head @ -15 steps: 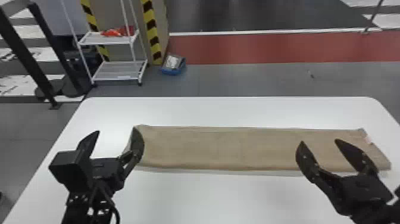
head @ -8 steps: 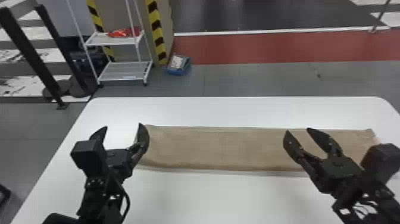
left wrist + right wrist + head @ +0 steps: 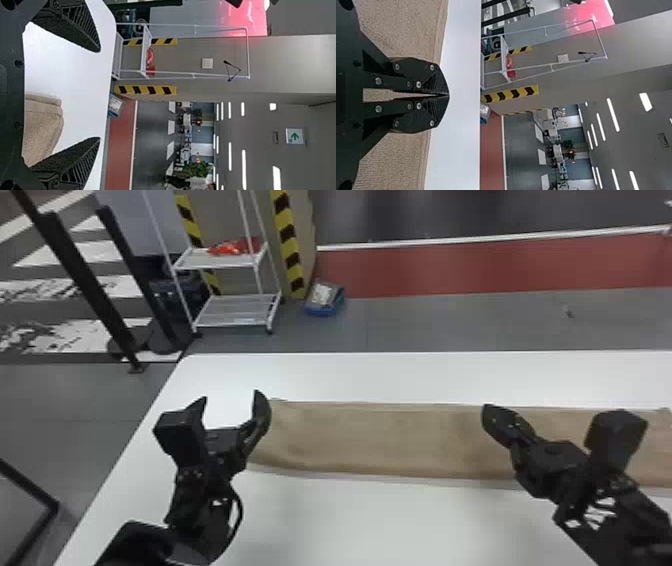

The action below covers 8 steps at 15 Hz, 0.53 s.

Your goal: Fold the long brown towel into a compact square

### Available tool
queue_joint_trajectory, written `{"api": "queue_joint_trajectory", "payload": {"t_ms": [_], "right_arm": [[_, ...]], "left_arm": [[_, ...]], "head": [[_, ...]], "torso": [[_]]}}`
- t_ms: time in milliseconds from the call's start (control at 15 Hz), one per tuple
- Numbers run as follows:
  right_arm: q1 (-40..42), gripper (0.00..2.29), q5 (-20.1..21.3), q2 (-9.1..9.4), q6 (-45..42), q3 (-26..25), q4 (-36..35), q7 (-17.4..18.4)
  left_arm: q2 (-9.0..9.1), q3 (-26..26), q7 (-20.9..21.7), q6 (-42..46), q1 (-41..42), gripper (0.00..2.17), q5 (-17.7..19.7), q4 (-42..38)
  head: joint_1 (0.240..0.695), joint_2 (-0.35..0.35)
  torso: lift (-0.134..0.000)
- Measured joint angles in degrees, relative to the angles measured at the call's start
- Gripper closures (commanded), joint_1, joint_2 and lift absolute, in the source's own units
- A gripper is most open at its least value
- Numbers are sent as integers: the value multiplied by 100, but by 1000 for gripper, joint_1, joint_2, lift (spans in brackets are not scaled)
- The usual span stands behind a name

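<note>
The brown towel (image 3: 380, 440) lies on the white table (image 3: 400, 520) as a long, flat strip running from side to side, its right part reaching the head view's right edge. A hem shows along its left end in the left wrist view, with a rounded, layered corner.

The left gripper (image 3: 231, 396) is over the table at the towel's left end, its fingers spread wide. One finger overlaps the edge of the cloth in the head view, but it is well above the cloth and does not touch it. The left wrist view shows the left gripper (image 3: 99, 95) with nothing held between its two ridged fingers; the towel's corner shows through the gap.

The right gripper (image 3: 486, 409) is over the towel, well apart from the left one. In the right wrist view, the right gripper (image 3: 448, 95) has its fingers closed tip to tip, with no cloth pinched at the tips. It does not touch the towel underneath.

Beyond the table's far edge stands a white wire rack (image 3: 237, 310) with a red bundle (image 3: 235, 247) on its upper shelf. A blue box (image 3: 322, 308) sits on the grey floor near the rack, beside the red floor band (image 3: 425, 267). To the left are two black posts (image 3: 80, 275).
</note>
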<state>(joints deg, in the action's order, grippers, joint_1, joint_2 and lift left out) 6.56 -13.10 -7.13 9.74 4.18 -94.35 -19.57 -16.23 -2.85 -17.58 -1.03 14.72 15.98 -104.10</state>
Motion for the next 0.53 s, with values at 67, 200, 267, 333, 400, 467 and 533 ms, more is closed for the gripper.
{"api": "queue_joint_trajectory", "payload": {"t_ms": [67, 200, 267, 333, 400, 467, 533], "right_arm": [[-28, 1868, 18, -3, -7, 21, 75, -26], [-61, 1865, 78, -2, -37, 69, 221, -39], [-65, 1865, 99, 0, -71, 90, 269, -33], [-66, 1865, 129, 1, -106, 111, 311, -29], [-66, 1865, 162, 1, -125, 127, 336, -28], [-65, 1865, 182, 2, -132, 133, 350, -28], [-58, 1865, 190, 2, -134, 135, 353, -28]], "left_arm": [[-11, 31, 119, -8, -26, 107, 111, 34], [-32, 154, 408, -251, -121, 151, 455, 118], [-36, 194, 438, -454, -173, 157, 534, 145], [-37, 219, 513, -669, -222, 211, 588, 166], [-38, 248, 639, -819, -252, 211, 659, 183], [-41, 301, 794, -965, -278, 215, 756, 199], [-43, 350, 922, -1143, -309, 215, 845, 213]], "head": [[695, 184], [695, 187], [695, 191], [695, 193], [695, 191], [695, 190], [695, 189]], "torso": [[-125], [-125], [-125], [-125], [-125], [-125], [-125]]}}
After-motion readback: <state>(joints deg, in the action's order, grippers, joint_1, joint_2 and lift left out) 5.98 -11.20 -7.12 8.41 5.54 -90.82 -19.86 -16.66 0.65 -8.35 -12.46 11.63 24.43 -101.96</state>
